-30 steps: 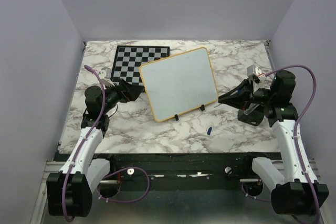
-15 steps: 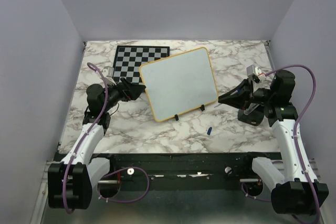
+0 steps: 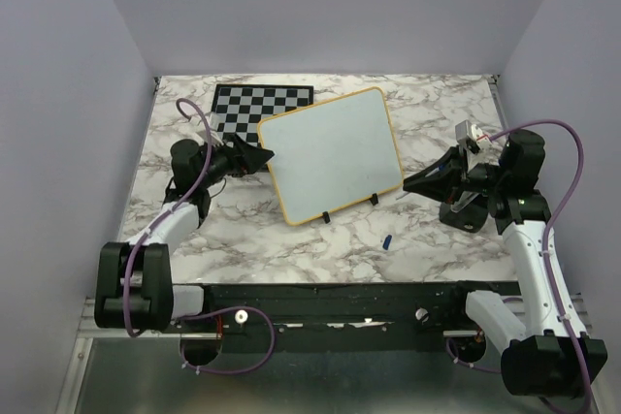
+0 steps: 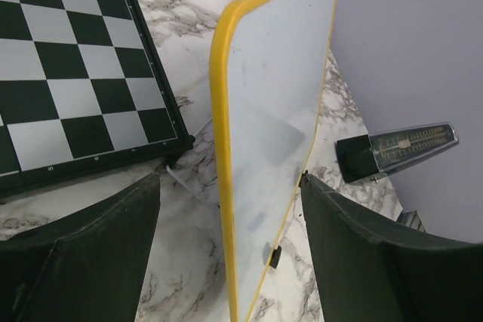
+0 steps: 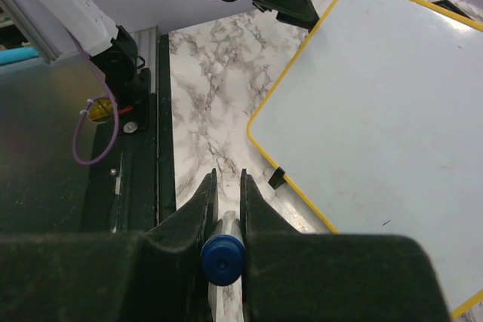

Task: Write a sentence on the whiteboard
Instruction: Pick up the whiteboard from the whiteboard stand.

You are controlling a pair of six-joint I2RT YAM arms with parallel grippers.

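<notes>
Marbled surface (image 3: 320, 244) enclosed by pale lilac walls (image 3: 330, 7). Item: whiteboard (image 3: 332, 154), yellow-framed with a white face, at the centre of the top view. It stands tilted on small black feet (image 3: 330, 215) along its lower edge, and its upper left corner covers the chessboard's lower right corner in that view. Item: chessboard (image 3: 243, 113), black and white, lying flat at upper centre-left. Item: left tool (image 3: 260, 155), fingers (image 4: 83, 254) spread wide, at the whiteboard's left edge. In the left wrist view the yellow edge runs up between the two dark fingers; whether either touches the frame cannot be told. Item: right tool (image 3: 415, 182), right of centre, pressed together on a marker (image 5: 223, 258), which has a pale barrel and a blue end facing the wrist camera. The tool points at the whiteboard's lower right corner, just beside it. Item: small blue piece (image 3: 387, 239), lying on the surface below that same corner.
</notes>
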